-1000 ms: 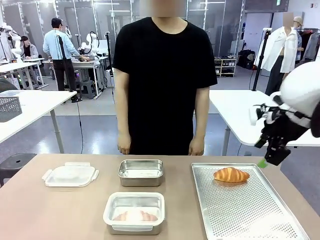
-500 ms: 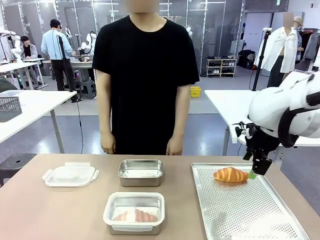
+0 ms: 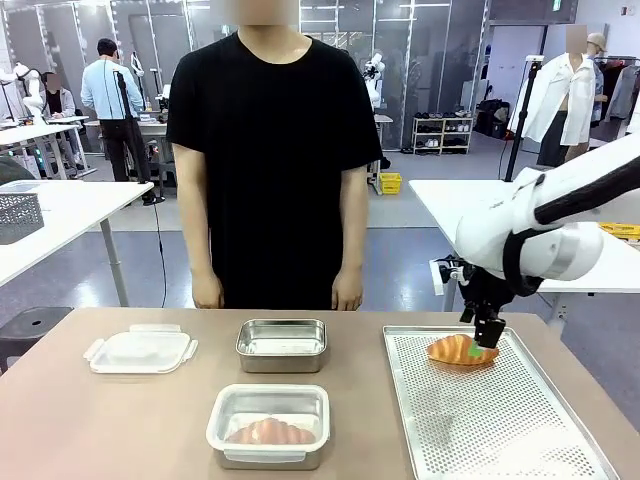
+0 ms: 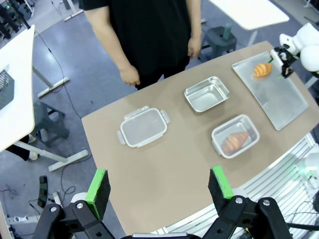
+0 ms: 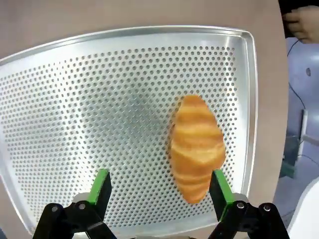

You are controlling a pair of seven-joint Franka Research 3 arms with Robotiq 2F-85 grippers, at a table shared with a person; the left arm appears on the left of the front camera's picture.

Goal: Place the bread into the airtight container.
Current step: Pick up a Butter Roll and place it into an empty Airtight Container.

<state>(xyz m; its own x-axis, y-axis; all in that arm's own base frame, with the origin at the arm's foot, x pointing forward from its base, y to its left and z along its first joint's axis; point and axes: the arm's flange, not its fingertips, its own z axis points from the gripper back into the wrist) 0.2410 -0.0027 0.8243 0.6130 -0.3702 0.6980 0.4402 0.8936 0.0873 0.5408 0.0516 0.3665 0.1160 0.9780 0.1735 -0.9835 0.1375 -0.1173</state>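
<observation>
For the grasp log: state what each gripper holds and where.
Nothing held: right gripper is open over the bread on the tray; left gripper open high above the table.

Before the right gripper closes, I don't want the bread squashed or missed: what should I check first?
1. Right gripper open: ok.
2. Croissant centred between its fingers: not ok, it lies off toward one finger.
3. Croissant lying free on the tray: ok.
4. Empty steel container uncovered: ok.
5. Person's hands clear of the tray: ok.
</observation>
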